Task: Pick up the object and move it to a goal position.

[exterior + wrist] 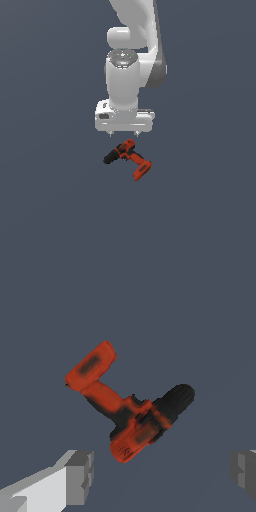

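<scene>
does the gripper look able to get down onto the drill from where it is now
Probably yes. The gripper hangs open just above the drill, and the wrist view shows the drill lying on bare floor with nothing between the spread fingers and it.

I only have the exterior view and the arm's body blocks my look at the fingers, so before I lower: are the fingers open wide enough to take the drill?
Observer: Yes. In the wrist view the tool is open, with one grey finger pad on each side of the frame and a wide gap between them.
Operator: Is anything touching the drill yet?
Observer: No. The small red-orange cordless power drill with the black nose lies clear of both fingers, with bare grey floor showing around it.
Operator: Does it sit inside the gap?
Observer: Only partly. The motor body lines up with the gap, nearer one finger, while the boxy red battery base angles away beyond that finger.
</scene>
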Motion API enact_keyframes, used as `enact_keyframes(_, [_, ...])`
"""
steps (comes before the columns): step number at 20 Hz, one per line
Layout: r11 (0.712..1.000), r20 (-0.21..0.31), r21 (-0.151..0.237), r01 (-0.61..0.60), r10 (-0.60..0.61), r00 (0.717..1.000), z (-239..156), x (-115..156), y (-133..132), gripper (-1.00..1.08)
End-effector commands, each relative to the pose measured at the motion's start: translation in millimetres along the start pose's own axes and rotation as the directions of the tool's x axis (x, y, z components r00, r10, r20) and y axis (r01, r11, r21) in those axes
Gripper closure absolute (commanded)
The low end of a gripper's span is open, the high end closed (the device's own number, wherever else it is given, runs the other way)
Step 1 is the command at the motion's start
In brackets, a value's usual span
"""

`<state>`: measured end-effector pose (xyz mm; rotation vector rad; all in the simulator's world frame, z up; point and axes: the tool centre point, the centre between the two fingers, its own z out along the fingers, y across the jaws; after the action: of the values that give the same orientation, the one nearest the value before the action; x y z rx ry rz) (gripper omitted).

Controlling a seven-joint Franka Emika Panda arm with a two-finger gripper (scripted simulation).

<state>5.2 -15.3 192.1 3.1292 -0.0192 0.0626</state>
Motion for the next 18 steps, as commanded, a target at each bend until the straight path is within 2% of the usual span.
enact_keyframes(1, [1.000,0.000,0.000,0.000,0.000,1.000,0.0,0.0,0.0,-0.60])
enact_keyframes(11, [1.000,0.005,-0.003,0.029,-0.029,1.000,-0.5,-1.6,-1.8,-0.60])
enact_keyframes(18, [1.000,0.011,0.000,-0.027,0.027,1.000,6.8,1.5,2.7,-0.60])
